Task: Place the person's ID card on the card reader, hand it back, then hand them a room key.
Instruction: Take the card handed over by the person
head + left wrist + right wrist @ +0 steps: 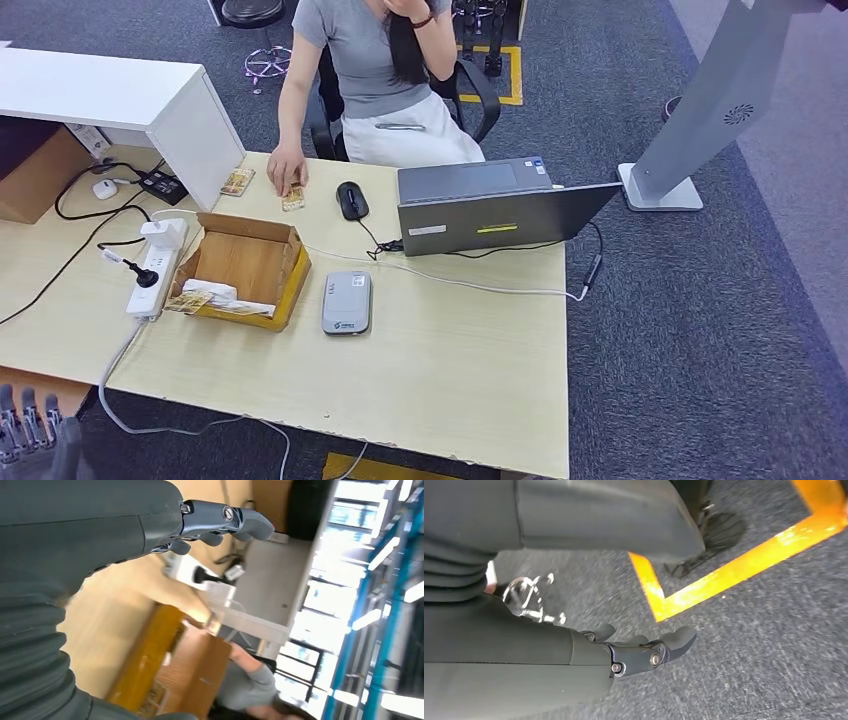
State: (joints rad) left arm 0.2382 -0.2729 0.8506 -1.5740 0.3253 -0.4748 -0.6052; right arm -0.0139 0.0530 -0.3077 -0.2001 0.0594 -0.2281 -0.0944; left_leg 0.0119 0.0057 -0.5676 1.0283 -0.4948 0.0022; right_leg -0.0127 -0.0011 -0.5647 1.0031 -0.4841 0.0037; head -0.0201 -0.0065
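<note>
Left robot hand low at worktop corner, fingers apart, holding nothing. Cardboard box beside power strip. Person's hand resting on ID card at far edge. Card reader mid-worktop, nothing on it. Laptop beyond. Right robot hand over carpet, fingers extended, empty.

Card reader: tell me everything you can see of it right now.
The card reader is a flat grey slab with rounded corners and a small blue logo near its front edge. It looks like plastic. It lies flat on the wooden table, just right of the cardboard box, apart from it. Nothing rests on it.
</note>
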